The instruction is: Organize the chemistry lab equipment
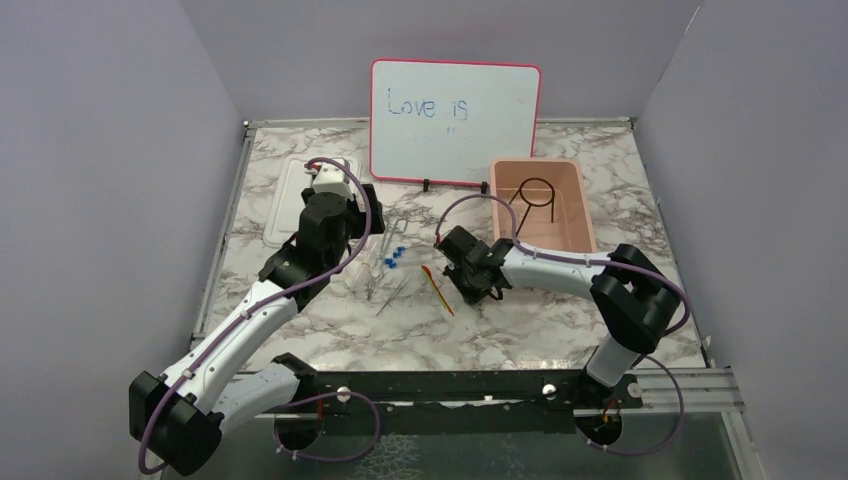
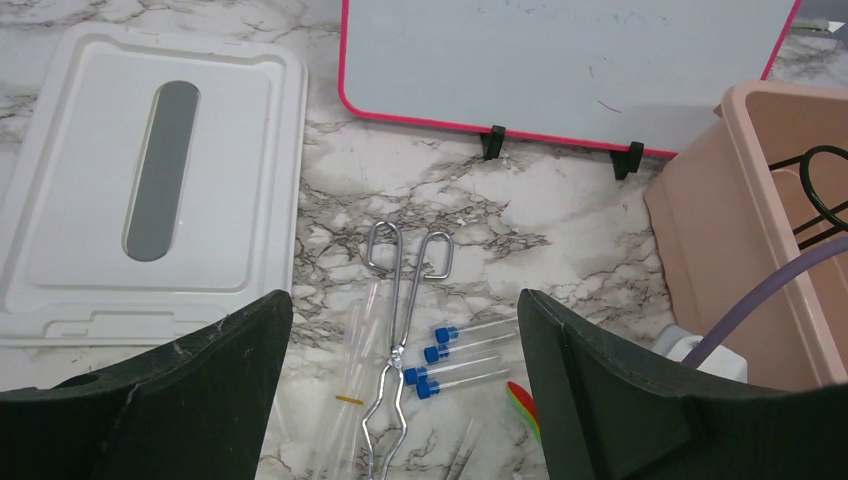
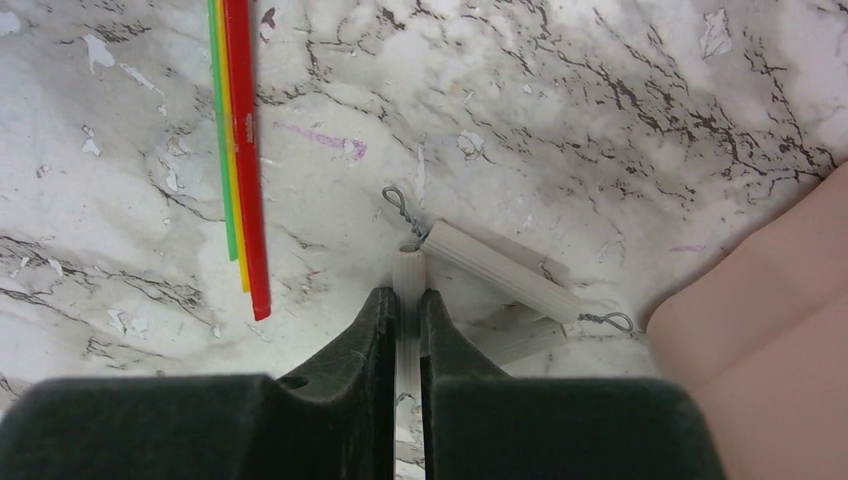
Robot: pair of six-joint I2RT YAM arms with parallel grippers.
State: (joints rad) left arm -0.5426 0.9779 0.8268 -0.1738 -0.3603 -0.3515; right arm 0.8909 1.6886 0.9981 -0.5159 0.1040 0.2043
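While the arm bases sit bolted along the near edge, the right gripper (image 3: 408, 300) reaches to mid-counter with its fingers clenched on one white ribbed leg of a clay triangle (image 3: 500, 270), whose twisted wire ends lie on the marble. A red-yellow-green stick (image 3: 240, 150) lies flat just to its left, apart from it.

A pink tub (image 1: 562, 222) stands toward the far right corner, its near-left corner just beside that gripper. It holds one thing: a black wire tripod, a ring with legs (image 1: 535, 195).

The left gripper (image 2: 402, 300) is spread wide and holds nothing. Its wrist view looks down between the fingers at metal crucible tongs (image 2: 398, 358), four clear blue-capped tubes (image 2: 465, 355) side by side just right of the tongs, and faint clear glass rods (image 2: 360, 340) just left of them — all flat on the marble counter (image 1: 520, 330) near its middle.

Toward the far left corner a white lid (image 2: 70, 200) lies flat. At the far edge a pink-framed whiteboard (image 1: 455, 120) stands on small black feet, with "Love is" written in blue. Plain lilac walls (image 1: 100, 150) close in the counter on the left, right and far sides.
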